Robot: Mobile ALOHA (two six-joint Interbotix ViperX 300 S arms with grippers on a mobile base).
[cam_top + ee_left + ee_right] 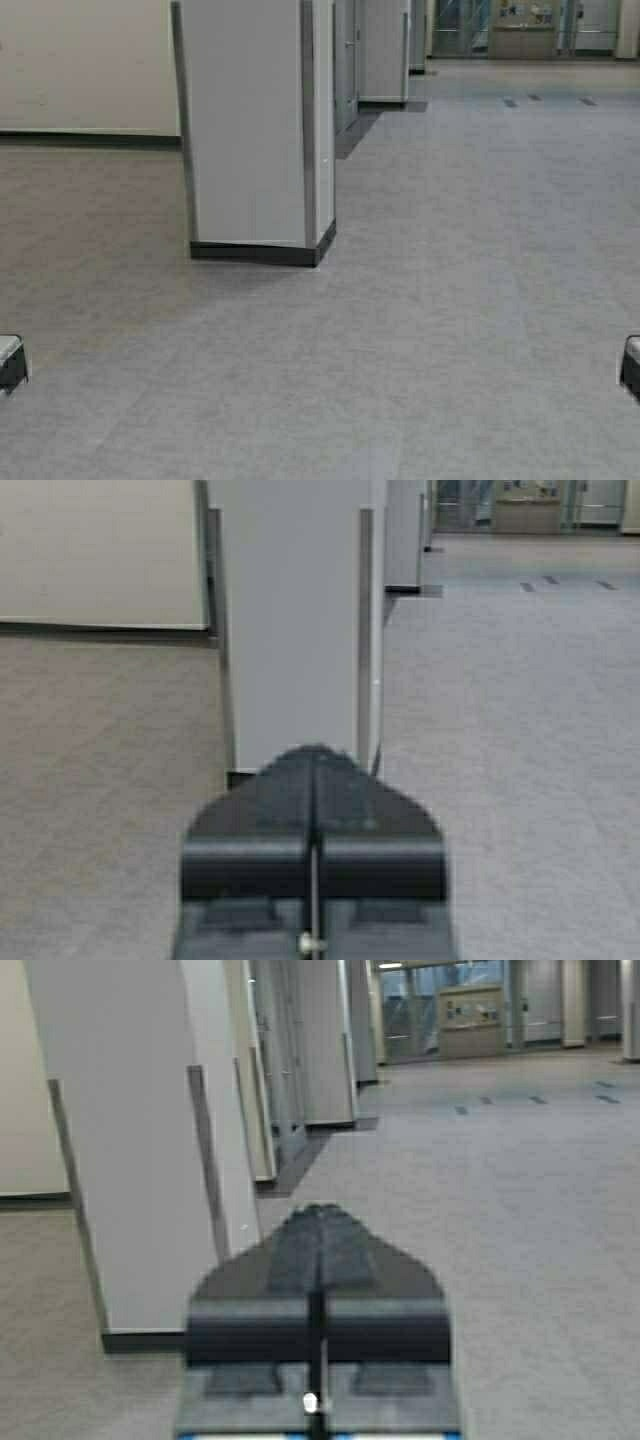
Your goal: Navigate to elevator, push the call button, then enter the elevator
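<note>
Grey carpet, white pillar (255,130) ahead, left end effector (313,770) and right end effector (318,1225) pressed together.

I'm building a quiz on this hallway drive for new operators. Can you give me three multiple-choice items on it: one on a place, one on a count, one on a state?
1. In the high view, the nearest white pillar stands:
A. left of centre
B. far right
C. behind the robot

2. How many dark floor marks lie in the row far ahead?
A. one
B. three
C. six

3. The left gripper and right gripper are:
A. both shut
B. both wide open
C. holding a box

Answers: 1 A, it rises left of the open carpet. 2 B, three short marks show side by side. 3 A, in each wrist view the fingers meet along a thin seam with nothing between.
</note>
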